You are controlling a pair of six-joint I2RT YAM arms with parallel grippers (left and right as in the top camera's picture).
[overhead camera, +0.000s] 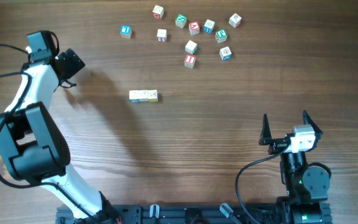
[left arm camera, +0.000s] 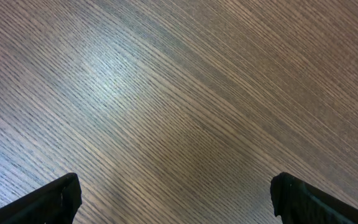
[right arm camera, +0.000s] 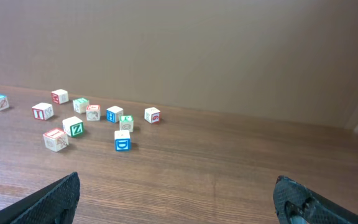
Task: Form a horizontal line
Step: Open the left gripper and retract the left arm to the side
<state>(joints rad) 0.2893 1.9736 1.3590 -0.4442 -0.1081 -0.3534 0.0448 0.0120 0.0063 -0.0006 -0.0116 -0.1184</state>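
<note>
A short row of pale wooden cubes (overhead camera: 143, 95) lies left to right, touching side by side, left of the table's middle. Several loose letter cubes (overhead camera: 191, 46) are scattered along the far edge; the right wrist view shows them too, among them a blue-faced cube (right arm camera: 122, 140). My left gripper (overhead camera: 69, 70) hangs at the far left, well left of the row, open with only bare wood between its fingers (left arm camera: 61, 199). My right gripper (overhead camera: 285, 118) stands open at the near right, far from all the cubes, with nothing between its fingers (right arm camera: 58, 199).
One cube (overhead camera: 126, 31) sits apart at the far left of the scatter. The left arm's body (overhead camera: 33, 143) fills the near left and the right arm's base (overhead camera: 303, 180) the near right. A plain wall (right arm camera: 179, 50) rises behind the cubes.
</note>
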